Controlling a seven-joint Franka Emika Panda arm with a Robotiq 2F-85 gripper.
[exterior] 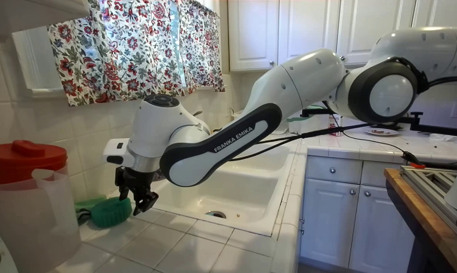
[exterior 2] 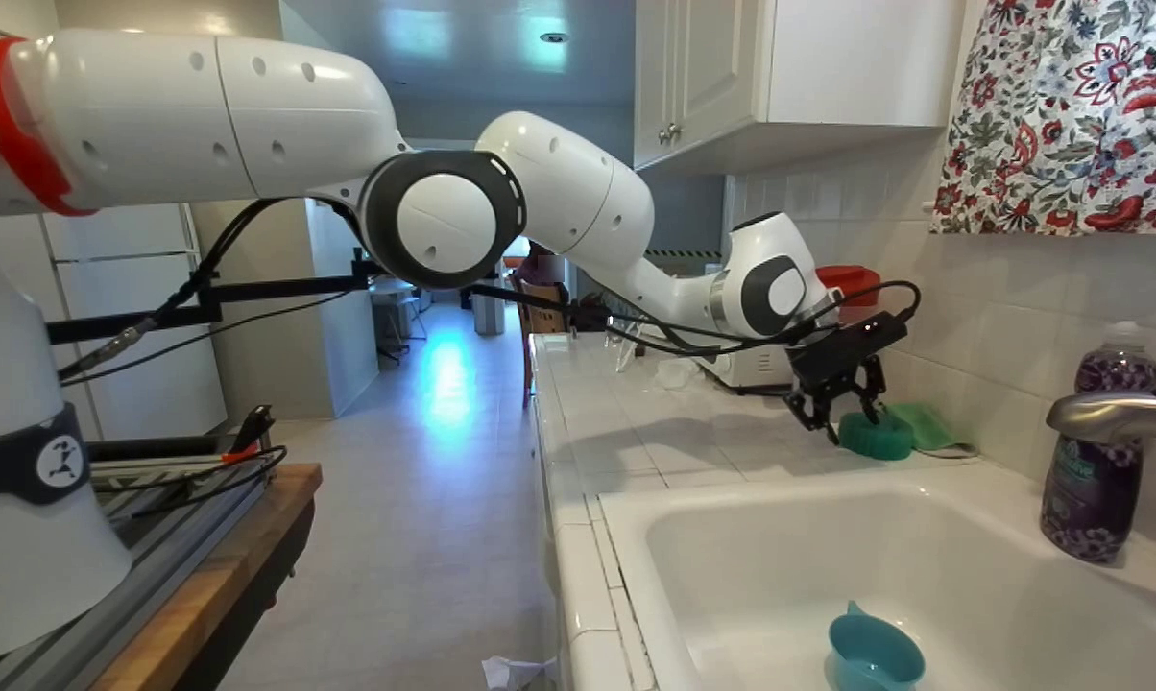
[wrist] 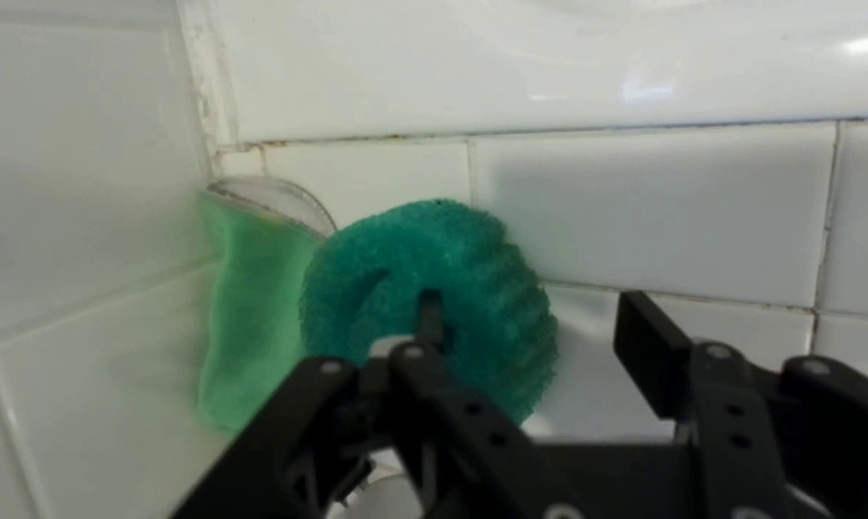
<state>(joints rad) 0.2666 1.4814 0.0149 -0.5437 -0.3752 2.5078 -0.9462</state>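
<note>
Sponge (wrist: 488, 277): was round, teal, coarse-textured, ridged along side. Gripper (wrist: 529, 328): stood unclenched, jaws parted at sponge.

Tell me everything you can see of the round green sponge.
The round green sponge looks thick, coarse and foam-like, with a ridged side and a curved slit in its upper face. It lies on the white tiled counter, beside a paler green item. The open pincer has one finger over it, perhaps touching, and the other clear of it.
</note>
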